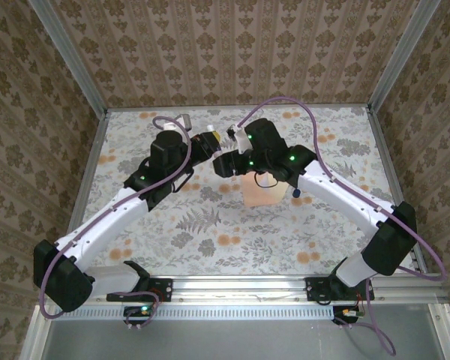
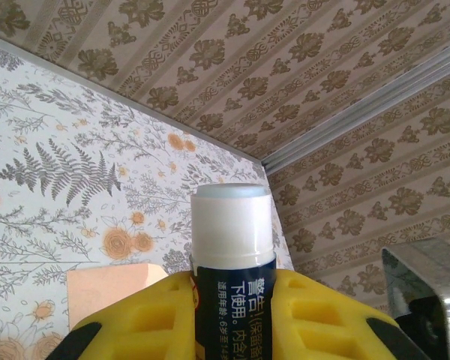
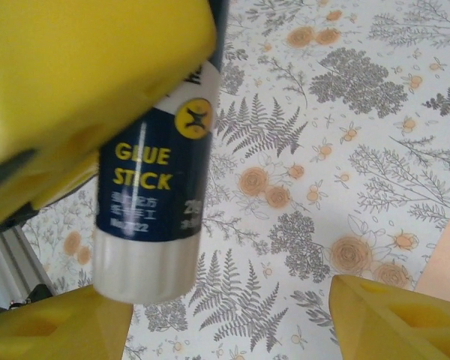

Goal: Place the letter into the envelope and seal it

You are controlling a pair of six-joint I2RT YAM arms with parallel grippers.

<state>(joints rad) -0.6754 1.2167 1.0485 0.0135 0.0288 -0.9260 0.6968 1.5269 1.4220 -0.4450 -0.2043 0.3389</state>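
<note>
Left gripper point(image 2: 234, 304) clenched on glue stick point(image 2: 232, 225) near envelope point(image 1: 261, 192); right gripper point(image 3: 229, 319) released, jaws spread by stick's white end. Risk: off-centre closing knocks stick loose, dropping it

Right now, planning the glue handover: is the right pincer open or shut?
Open: the right pincer has its yellow fingers wide apart by the glue stick, which the left pincer holds.

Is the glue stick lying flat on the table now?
No, the glue stick is up above the table, clamped between the yellow fingers of the left gripper.
</note>
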